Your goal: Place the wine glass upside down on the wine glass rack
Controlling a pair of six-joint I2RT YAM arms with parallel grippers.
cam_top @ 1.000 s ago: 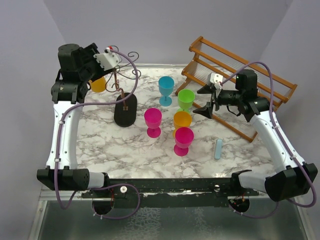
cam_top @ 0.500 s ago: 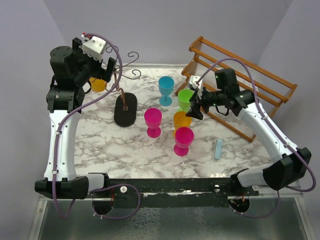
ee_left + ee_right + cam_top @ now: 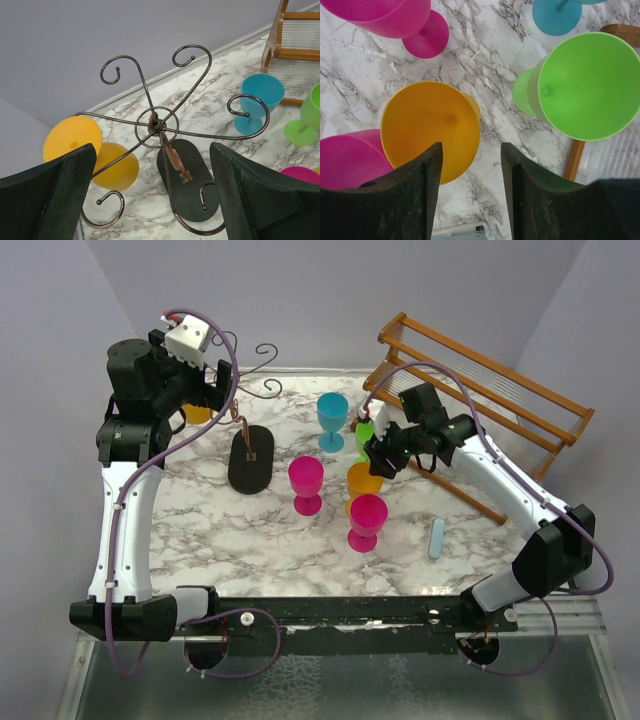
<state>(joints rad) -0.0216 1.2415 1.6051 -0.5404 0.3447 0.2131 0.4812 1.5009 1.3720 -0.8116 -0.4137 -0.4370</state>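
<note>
Six wine glasses [image 3: 306, 476] — two orange [image 3: 364, 480] [image 3: 117, 165], two magenta [image 3: 367, 512], one blue [image 3: 333, 410], one green [image 3: 587, 85].

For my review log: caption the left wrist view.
Open left gripper above the wine glass rack, an orange wine glass hanging inverted on it.

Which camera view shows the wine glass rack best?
The left wrist view: the wine glass rack sits centred, curled arms, post and oval base all visible. In the top external view the left arm covers part of it. The right wrist view lacks it.
</note>
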